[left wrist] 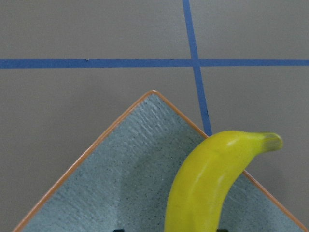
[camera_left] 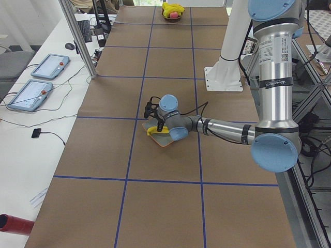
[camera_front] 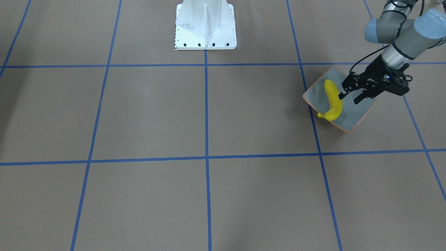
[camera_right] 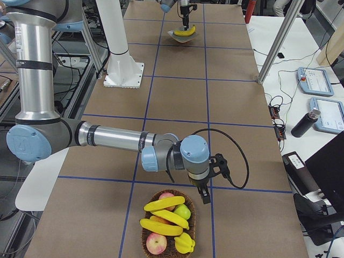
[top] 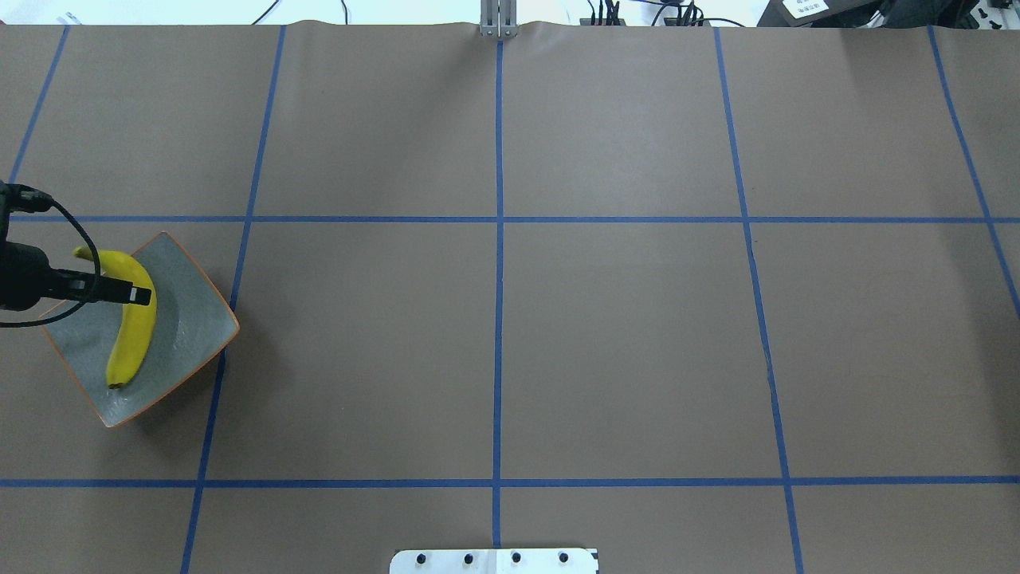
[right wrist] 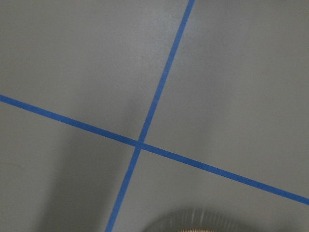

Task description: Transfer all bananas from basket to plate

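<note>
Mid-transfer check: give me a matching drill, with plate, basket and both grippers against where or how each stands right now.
Column one:
A. plate
B. basket
C. left gripper
D. right gripper

Column two:
1. close beside the basket
2. open, over the plate
3. carries one banana
4. holds several bananas and other fruit

Pairs: A-3, B-4, C-2, D-1.

1. I see a banana (left wrist: 207, 183) rising from the bottom edge, right of centre, its tip curving right.
2. It lies on the plate (left wrist: 120, 179), whose corner points up mid-frame.
3. Blue tape lines (left wrist: 96, 63) cross on the tabletop (left wrist: 72, 29), upper right.
</note>
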Robot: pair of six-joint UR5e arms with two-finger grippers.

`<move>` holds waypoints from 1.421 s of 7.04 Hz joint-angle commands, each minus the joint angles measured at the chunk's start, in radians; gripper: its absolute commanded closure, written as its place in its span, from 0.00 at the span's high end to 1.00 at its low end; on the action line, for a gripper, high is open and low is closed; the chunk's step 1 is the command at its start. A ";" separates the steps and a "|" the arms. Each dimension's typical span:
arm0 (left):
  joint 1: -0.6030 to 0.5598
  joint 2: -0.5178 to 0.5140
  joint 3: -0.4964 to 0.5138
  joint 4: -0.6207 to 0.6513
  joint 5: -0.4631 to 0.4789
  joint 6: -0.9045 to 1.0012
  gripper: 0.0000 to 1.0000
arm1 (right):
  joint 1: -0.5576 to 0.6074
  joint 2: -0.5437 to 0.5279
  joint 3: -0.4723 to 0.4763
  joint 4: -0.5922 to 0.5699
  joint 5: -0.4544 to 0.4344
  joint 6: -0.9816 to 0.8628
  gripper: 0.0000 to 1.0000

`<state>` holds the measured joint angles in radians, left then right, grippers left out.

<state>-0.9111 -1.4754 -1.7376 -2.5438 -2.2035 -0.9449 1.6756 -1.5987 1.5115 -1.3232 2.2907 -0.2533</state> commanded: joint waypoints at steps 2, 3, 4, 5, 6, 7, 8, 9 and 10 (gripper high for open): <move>-0.012 -0.045 -0.030 0.008 -0.041 0.005 1.00 | 0.076 -0.020 -0.101 0.007 0.013 -0.067 1.00; -0.015 -0.052 -0.033 0.008 -0.042 0.003 1.00 | 0.098 -0.048 -0.117 0.002 0.015 -0.011 0.99; -0.015 -0.052 -0.033 0.005 -0.044 0.003 1.00 | 0.110 -0.053 -0.102 0.012 0.016 0.161 0.99; -0.015 -0.052 -0.040 0.002 -0.044 0.003 1.00 | 0.108 -0.055 -0.079 0.015 0.016 0.251 0.99; -0.017 -0.049 -0.052 0.002 -0.044 0.003 1.00 | 0.092 -0.055 -0.083 0.068 0.021 0.259 0.99; -0.017 -0.045 -0.065 0.002 -0.044 0.001 1.00 | 0.016 -0.078 -0.089 0.166 0.021 0.256 1.00; -0.017 -0.045 -0.069 0.000 -0.044 0.000 1.00 | -0.076 -0.096 -0.105 0.238 0.018 0.262 1.00; -0.017 -0.049 -0.069 0.000 -0.041 0.000 1.00 | -0.085 -0.125 -0.106 0.304 0.024 0.259 0.99; -0.017 -0.049 -0.068 0.000 -0.036 -0.002 1.00 | -0.088 -0.150 -0.108 0.346 0.070 0.261 0.98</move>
<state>-0.9280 -1.5235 -1.8054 -2.5431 -2.2441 -0.9451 1.6058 -1.7170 1.4072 -1.0435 2.3236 0.0063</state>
